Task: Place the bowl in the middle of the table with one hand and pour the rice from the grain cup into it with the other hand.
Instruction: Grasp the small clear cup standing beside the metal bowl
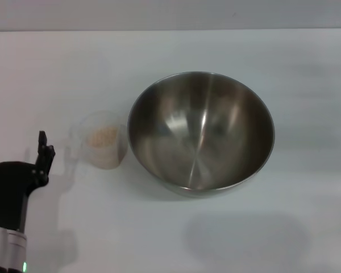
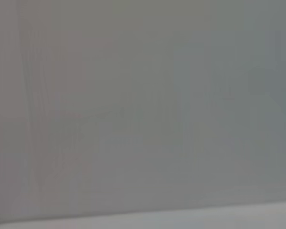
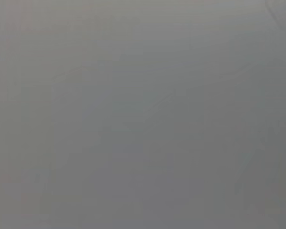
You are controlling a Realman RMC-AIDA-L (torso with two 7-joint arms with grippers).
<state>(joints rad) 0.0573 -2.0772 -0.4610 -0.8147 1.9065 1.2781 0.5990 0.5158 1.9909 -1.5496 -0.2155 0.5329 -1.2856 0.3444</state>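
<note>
The bowl (image 1: 200, 132), a wide shiny steel one, stands upright and empty near the middle of the white table (image 1: 284, 227). Just to its left stands the clear grain cup (image 1: 101, 140), upright, with pale rice (image 1: 103, 136) inside. My left gripper (image 1: 17, 145) is at the left edge of the head view, left of the cup and apart from it, open with nothing between its fingers. The right gripper is out of view. The right wrist view shows only plain grey surface; the left also shows a white strip along the bottom.
A faint shadow (image 1: 247, 239) lies on the table in front of the bowl. The table's far edge (image 1: 170, 29) runs along the top of the head view.
</note>
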